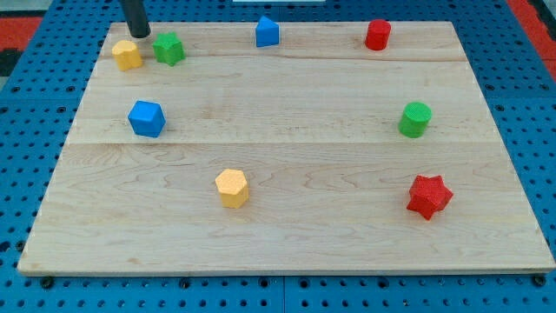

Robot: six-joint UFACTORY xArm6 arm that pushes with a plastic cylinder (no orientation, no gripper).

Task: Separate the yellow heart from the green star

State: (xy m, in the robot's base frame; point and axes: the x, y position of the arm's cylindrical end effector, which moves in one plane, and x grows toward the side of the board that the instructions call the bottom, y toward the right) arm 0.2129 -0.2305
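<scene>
The yellow heart (127, 55) lies near the board's top left corner. The green star (168, 49) sits just to its right, with a narrow gap between them. My tip (140, 35) is at the board's top edge, just above that gap, a little above and right of the yellow heart and above-left of the green star. It looks close to both blocks; I cannot tell if it touches either.
On the wooden board (287, 235): a blue block (146, 118) at left, a yellow hexagon (232, 188) lower middle, a blue block (268, 32) at top middle, a red cylinder (377, 35) top right, a green cylinder (414, 119) right, a red star (429, 196) lower right.
</scene>
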